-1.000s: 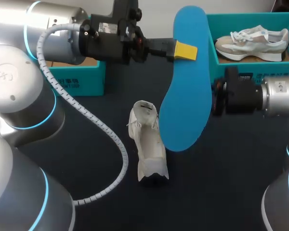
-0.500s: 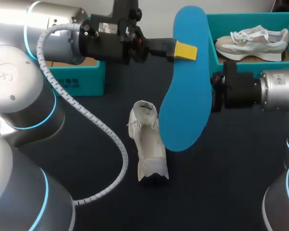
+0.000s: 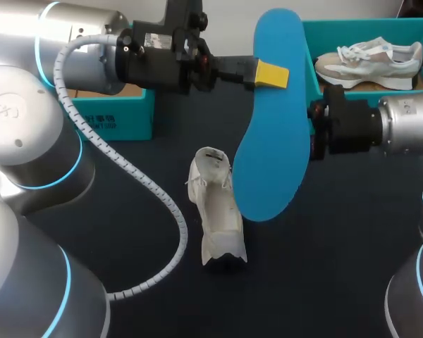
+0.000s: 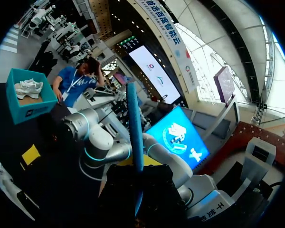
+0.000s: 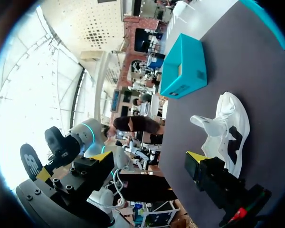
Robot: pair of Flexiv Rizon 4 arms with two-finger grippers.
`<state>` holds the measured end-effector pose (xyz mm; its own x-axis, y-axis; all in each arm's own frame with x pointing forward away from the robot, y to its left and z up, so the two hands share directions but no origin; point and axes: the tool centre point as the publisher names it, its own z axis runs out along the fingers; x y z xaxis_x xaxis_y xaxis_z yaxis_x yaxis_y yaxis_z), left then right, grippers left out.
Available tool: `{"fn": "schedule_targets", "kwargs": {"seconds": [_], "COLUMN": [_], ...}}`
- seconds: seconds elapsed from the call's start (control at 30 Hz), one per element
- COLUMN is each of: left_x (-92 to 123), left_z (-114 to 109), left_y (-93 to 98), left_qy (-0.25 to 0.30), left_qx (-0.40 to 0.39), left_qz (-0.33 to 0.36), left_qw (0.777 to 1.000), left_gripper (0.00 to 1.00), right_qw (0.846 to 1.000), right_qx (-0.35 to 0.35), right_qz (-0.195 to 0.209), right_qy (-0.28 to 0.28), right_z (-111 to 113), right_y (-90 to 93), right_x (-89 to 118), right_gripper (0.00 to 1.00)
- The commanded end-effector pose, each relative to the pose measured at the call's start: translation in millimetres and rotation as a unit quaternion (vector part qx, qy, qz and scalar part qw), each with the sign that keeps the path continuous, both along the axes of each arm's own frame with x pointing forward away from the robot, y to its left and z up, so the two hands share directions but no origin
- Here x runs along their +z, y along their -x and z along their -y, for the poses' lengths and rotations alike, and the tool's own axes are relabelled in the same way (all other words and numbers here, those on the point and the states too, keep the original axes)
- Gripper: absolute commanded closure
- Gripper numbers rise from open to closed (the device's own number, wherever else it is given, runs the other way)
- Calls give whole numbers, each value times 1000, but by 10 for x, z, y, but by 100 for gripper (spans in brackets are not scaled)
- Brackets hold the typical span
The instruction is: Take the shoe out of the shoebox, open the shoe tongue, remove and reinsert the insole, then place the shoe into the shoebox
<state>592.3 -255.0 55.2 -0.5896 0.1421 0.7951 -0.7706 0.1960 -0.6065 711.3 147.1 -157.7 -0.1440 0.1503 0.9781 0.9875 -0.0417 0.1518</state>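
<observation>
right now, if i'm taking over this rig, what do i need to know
Left gripper: shut on the blue insole, lifted off the table.
Right gripper: open, holding nothing, beside the insole's edge.
White shoe: lying on the table, out of the box.
Done: shoe out, insole removed.
Left: reinsert the insole, then put the shoe into the shoebox.

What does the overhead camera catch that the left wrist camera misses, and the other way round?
Only the head view shows the left teal box and the broad face of the blue insole. Only the left wrist view shows that insole edge-on, held in the left end effector. Both show the sneaker in its shoebox and the right arm.
</observation>
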Motion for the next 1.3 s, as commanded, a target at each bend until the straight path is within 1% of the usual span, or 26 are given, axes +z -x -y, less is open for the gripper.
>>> {"fn": "schedule_targets", "kwargs": {"seconds": [0.03,0.07,0.1,0.13,0.2,0.23,0.33,0.37,0.4,0.47,0.5,0.53,0.57,0.6,0.67,0.7,0.77,0.8,0.83,1.3], "left_x": [-18,-73,-91,-131,-148,-159,-219,-253,-273,-350,-367,-406,-442,-490,-574,-610,-621,-632,-639,-639], "left_z": [-5,-32,-54,-94,-146,-169,-246,-276,-297,-358,-373,-398,-413,-433,-462,-476,-491,-501,-515,-515], "left_y": [15,9,1,-29,-64,-75,-132,-157,-174,-213,-214,-222,-229,-242,-258,-264,-256,-242,-226,-226], "left_qy": [0,-1,3,6,20,15,28,31,41,58,65,80,87,87,97,91,103,93,98,98], "left_qx": [1,1,1,4,19,23,28,27,32,29,29,30,24,16,-3,-20,9,6,23,23], "left_qz": [0,22,23,82,122,150,255,299,317,390,402,449,473,524,575,608,618,630,619,619], "left_qw": [1000,1000,1000,997,992,988,966,953,947,919,913,889,877,847,812,789,780,771,779,779], "left_gripper": [100,100,100,100,100,100,100,100,100,100,100,100,100,100,100,100,100,100,100,100], "right_qw": [1000,1000,1000,1000,1000,1000,1000,1000,1000,1000,1000,1000,1000,1000,1000,1000,1000,1000,1000,1000], "right_qx": [-1,-1,-1,-1,-1,-1,-1,-1,-1,-1,-1,-1,-1,-1,-1,-1,-1,-1,-1,-1], "right_qz": [0,0,0,0,0,0,0,0,0,0,0,0,0,0,0,0,0,0,0,0], "right_qy": [0,0,0,0,0,0,0,0,0,0,0,0,0,0,0,0,0,0,0,0], "right_z": [-18,-18,-18,-18,-18,-18,-18,-18,-18,-18,-18,-18,-18,-18,-18,-18,-18,-18,-18,-18], "right_y": [-2,-2,-2,-2,-2,-2,-2,-2,-2,-2,-2,-2,-2,-2,-2,-2,-2,-2,-2,-2], "right_x": [-6,-6,-6,-6,-6,-6,-6,-6,-6,-6,-6,-6,-6,-6,-6,-6,-6,-6,-6,-6], "right_gripper": [0,0,0,0,0,0,0,0,0,0,0,0,0,0,0,0,0,0,0,0]}}
